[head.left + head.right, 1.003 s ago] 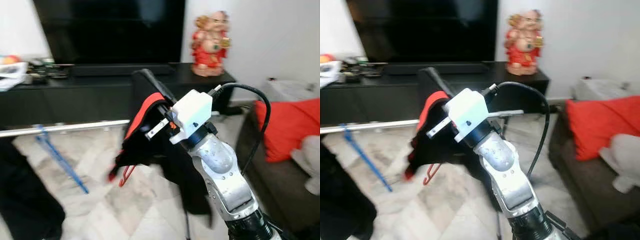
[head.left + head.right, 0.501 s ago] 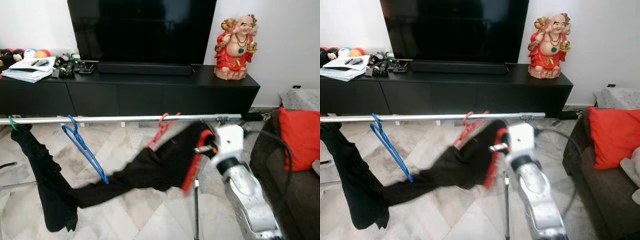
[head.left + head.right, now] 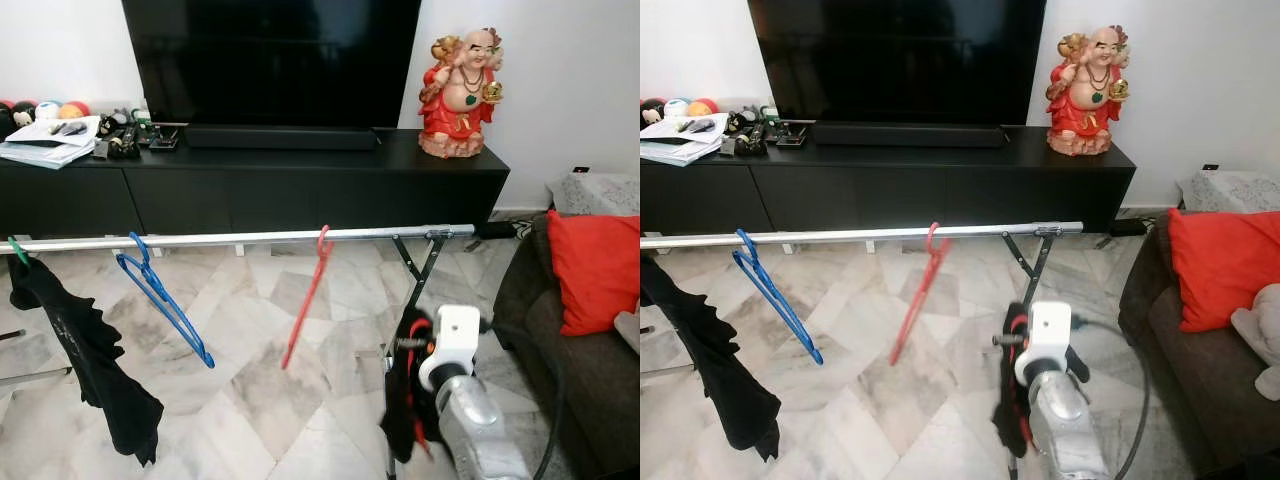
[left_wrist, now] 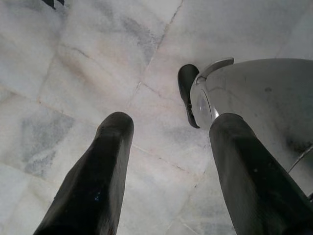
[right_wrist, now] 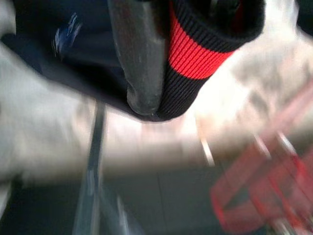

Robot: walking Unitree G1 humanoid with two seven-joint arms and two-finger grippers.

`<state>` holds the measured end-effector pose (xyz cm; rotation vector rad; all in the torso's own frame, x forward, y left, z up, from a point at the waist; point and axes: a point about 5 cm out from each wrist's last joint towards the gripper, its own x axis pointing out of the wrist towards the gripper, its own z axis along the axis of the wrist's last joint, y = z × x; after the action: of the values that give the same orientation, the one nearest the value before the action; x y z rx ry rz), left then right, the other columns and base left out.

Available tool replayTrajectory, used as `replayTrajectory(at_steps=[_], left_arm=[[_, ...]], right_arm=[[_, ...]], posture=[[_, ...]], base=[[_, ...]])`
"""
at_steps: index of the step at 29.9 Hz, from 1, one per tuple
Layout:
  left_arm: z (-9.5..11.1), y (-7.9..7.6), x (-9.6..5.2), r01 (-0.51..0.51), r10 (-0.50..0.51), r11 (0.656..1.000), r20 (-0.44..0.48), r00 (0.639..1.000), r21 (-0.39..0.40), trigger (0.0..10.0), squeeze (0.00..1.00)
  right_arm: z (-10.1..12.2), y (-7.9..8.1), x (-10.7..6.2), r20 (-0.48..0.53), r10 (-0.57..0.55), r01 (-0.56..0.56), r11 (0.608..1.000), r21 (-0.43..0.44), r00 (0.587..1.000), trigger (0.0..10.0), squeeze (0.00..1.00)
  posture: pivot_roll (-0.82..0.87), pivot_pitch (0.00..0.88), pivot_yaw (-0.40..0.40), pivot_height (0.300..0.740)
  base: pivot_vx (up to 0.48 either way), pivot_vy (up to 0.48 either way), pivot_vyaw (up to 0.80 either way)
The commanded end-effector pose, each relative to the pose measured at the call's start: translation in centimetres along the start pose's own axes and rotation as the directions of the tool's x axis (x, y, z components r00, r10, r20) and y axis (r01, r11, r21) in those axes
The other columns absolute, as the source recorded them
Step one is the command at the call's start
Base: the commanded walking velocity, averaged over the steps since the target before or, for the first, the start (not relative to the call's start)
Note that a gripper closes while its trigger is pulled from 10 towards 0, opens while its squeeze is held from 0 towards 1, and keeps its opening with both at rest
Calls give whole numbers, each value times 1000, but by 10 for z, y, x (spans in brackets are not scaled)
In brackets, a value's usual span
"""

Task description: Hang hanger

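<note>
A red hanger [image 3: 305,300] hangs bare by its hook on the silver rail [image 3: 230,238], tilted and slightly blurred. Further left on the same rail hangs a blue hanger [image 3: 160,300], also bare. At the rail's left end a black garment [image 3: 85,355] droops from a green hook [image 3: 17,249]. My right gripper [image 3: 408,375] is low at the right, below the rail's end, shut on a black garment with red trim [image 3: 400,410]; its cuff [image 5: 195,44] lies against one finger [image 5: 139,58]. My left gripper [image 4: 166,161] is open over the marble floor.
The rail's folding stand [image 3: 415,270] rises just behind my right arm. A black TV cabinet [image 3: 300,185] with a red figurine [image 3: 462,92] lines the far wall. A dark sofa with a red cushion [image 3: 595,270] is at the right. Marble floor [image 3: 250,380] spreads below the rail.
My right arm has dropped low to the right, pulling the black and red garment away from the red hanger, which now hangs bare on the rail. The camera view has also shifted.
</note>
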<state>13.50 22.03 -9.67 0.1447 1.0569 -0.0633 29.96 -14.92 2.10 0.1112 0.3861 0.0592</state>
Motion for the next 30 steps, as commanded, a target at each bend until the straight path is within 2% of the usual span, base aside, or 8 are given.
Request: replayTrajectory(at_steps=[1,4,6,10,17,28,29,30], left_arm=[[-1,0,0,-4,4,1000,-1,1000,4,10000,0],[-2,1,-1,-11,11,1000,-2,1000,-6,10000,0],[-2,1,-1,-12,12,1000,-3,1000,-9,10000,0],[-3,1,-1,-22,22,999,0,1000,-25,10000,0],[-8,0,-2,-58,58,988,1,998,-145,10000,0],[-2,1,-3,-95,113,981,93,989,-171,10000,0],[54,8,0,-102,155,978,306,939,-181,10000,0],[54,8,0,-102,155,978,306,939,-181,10000,0]], right_arm=[[-12,-2,0,-48,-25,26,999,34,999,10000,0],[-41,-6,-7,-159,-85,113,977,179,984,10000,0],[-45,-6,-9,-177,-96,133,968,211,979,10000,0],[-58,-13,-15,-213,-135,179,963,201,968,10000,0],[-117,-29,-53,-393,-148,201,975,95,907,10000,0],[-136,-30,-68,-465,-130,173,984,51,875,10000,0],[-137,-31,-70,-464,-129,169,985,45,876,10000,0],[-137,-31,-70,-464,-129,169,985,45,876,10000,0]], posture=[[64,0,-4,740],[57,0,8,740],[57,0,8,740],[65,0,12,740],[67,0,13,740],[69,0,6,740],[74,0,8,740],[74,0,8,740]], base=[[0,0,0],[0,0,0],[0,0,0],[0,0,0],[0,0,0],[0,0,0],[0,0,0],[0,0,0]])
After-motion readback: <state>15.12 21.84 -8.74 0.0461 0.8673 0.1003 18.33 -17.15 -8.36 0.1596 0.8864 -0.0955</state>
